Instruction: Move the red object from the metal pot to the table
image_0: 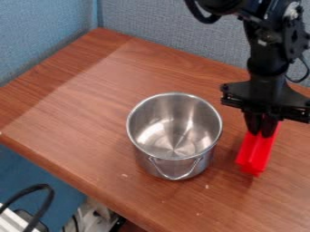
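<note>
Blue walls stand behind the table (pixel 85 82), a reddish-brown wooden top. On it the metal pot (pixel 177 136) looks empty. The red object (pixel 256 151) is held just right of the pot, on or very near the wood, long axis nearly level. The gripper (pixel 262 127) clamps narrowly on its far end. I judge that the placing step is in hand; the next move calls for opening the jaws, then lifting away.

The black arm descends from the upper right, wrist near vertical. The gripper (pixel 260 130) points down, fingers clamped on the block (pixel 256 150).
</note>
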Available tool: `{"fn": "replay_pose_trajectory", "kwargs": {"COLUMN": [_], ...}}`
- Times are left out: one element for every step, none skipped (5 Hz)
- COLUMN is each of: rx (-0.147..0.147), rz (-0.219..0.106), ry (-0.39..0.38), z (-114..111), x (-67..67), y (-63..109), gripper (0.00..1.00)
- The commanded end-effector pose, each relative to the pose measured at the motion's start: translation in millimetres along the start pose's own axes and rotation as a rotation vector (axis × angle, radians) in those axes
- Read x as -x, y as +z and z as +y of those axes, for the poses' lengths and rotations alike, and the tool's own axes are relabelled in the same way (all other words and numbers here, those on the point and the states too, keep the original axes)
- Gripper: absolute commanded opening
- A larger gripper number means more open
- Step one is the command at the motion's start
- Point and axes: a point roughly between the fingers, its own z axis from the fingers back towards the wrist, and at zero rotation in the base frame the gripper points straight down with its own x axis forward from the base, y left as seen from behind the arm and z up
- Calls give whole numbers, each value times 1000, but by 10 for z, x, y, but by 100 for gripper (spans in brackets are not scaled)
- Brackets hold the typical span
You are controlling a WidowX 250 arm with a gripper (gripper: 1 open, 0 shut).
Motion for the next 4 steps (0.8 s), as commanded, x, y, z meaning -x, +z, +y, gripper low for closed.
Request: {"fn": "replay_pose_trajectory", "kwargs": {"rx": [17, 19, 35, 39], "rz": [-55, -53, -54, -67], "ry": [1, 6, 0, 13], "z": [-28, 2, 3, -39], "x": [-153, -181, -205, -212], "y": [108, 155, 155, 128], "gripper": [100, 0, 0, 0]}}
